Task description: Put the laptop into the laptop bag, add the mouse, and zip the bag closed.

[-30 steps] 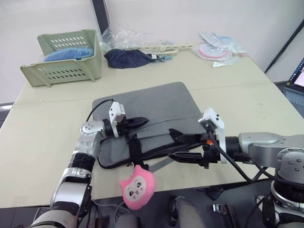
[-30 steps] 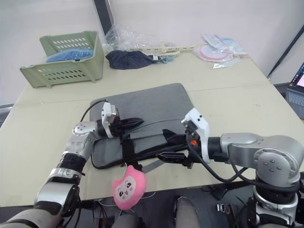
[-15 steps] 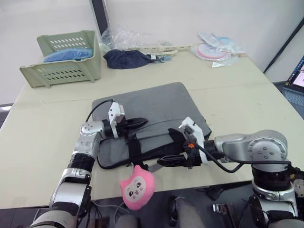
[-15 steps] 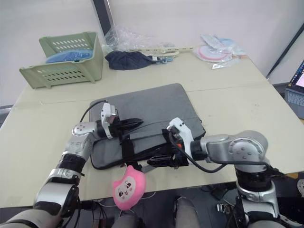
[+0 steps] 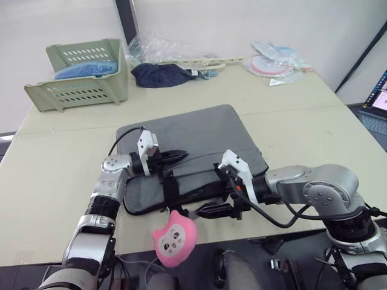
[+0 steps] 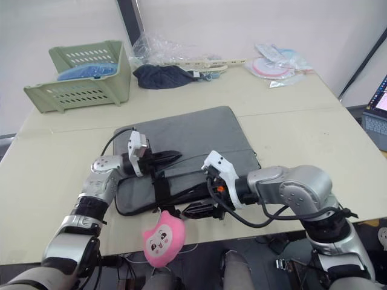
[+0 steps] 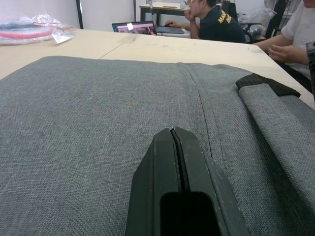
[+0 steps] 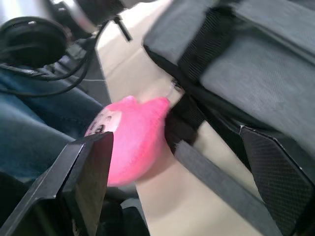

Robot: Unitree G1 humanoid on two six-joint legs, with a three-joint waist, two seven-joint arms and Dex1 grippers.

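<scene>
Laptop bag point(image 5: 193, 148) lies flat at the centre of your head view, on the beige table point(image 5: 54, 163), its black strap handles point(image 5: 172, 187) toward the near edge. Your left gripper point(image 5: 181, 155) rests on the grey fabric left of centre, fingers pressed together and holding nothing. Your right gripper point(image 5: 213, 194) sits at the bag's near edge, lower centre, fingers spread wide around the strap area, gripping nothing. A pink plush toy point(image 5: 175, 238) hangs off the table edge just beside it.
</scene>
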